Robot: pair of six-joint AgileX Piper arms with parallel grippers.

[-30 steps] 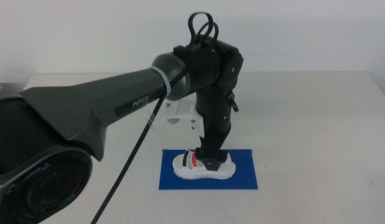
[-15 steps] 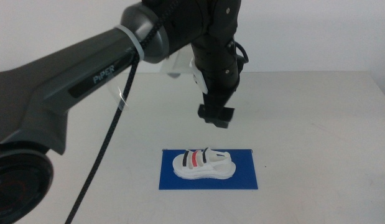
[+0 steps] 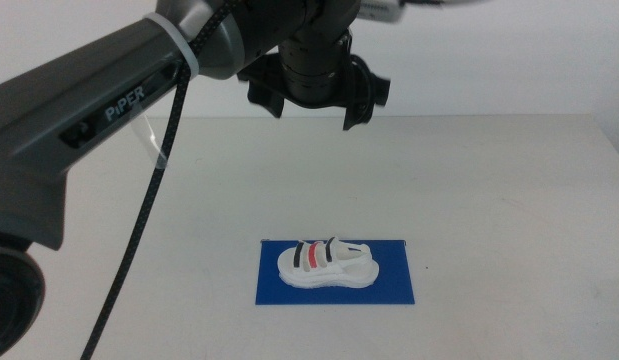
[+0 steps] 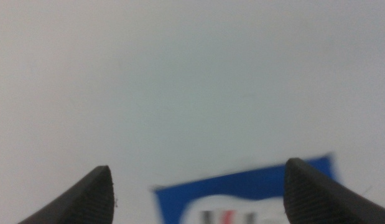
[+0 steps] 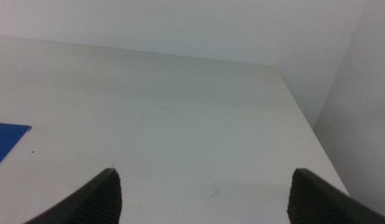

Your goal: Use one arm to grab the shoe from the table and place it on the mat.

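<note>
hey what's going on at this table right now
The small white sandal with black and red straps lies on the flat dark-blue mat on the white table. Nothing is touching it. The left gripper on the big black arm hangs high above, jaws open and empty. The right gripper waits off to the side over bare tabletop, jaws open.
</note>
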